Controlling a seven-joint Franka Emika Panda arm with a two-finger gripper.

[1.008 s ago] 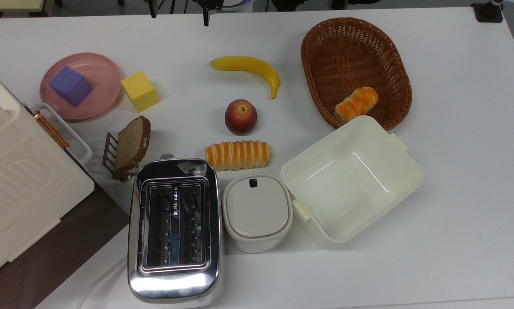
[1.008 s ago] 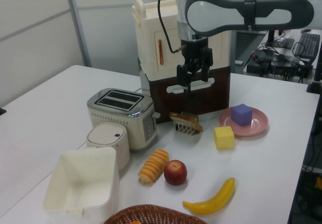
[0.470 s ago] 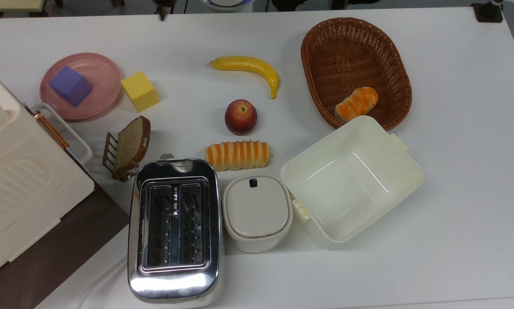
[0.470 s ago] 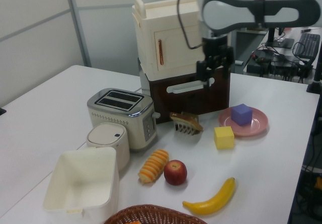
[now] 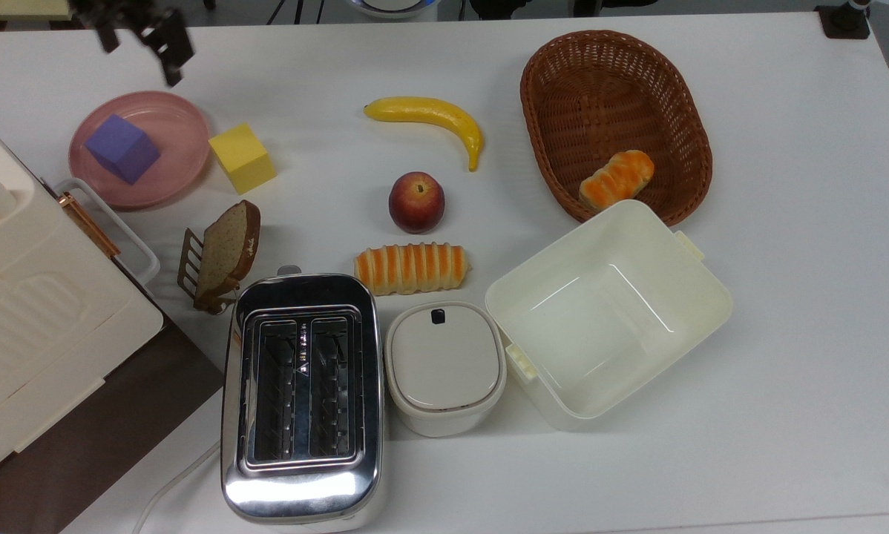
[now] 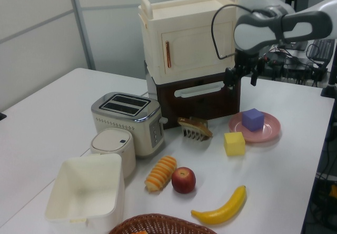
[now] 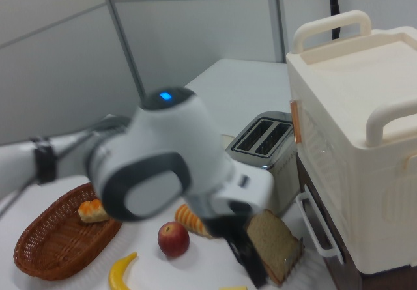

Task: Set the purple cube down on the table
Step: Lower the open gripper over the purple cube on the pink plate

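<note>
The purple cube [image 5: 122,148] rests on the round pink plate [image 5: 170,122] at the top view's left; in the left view the purple cube [image 6: 253,119] lies on the plate [image 6: 268,129] at the right. My gripper [image 5: 139,44] hangs open and holds nothing, above the table's [image 5: 786,297] far edge, just beyond the plate. Seen in the left view, the gripper [image 6: 242,78] hovers above and a little left of the cube, apart from it. In the right view the plate area is out of frame.
A yellow cube [image 5: 242,157] stands beside the plate. A bread slice in a rack [image 5: 222,252], a toaster [image 5: 301,393], a lidded pot [image 5: 444,367], an open white box [image 5: 608,311], a roll, an apple, a banana [image 5: 430,119] and a basket [image 5: 615,119] spread across the table. A tall cream cabinet [image 6: 184,50] stands behind the plate.
The gripper has swung from the table's far middle to the top view's left, ending over the far edge near the pink plate. Nothing on the table has moved.
</note>
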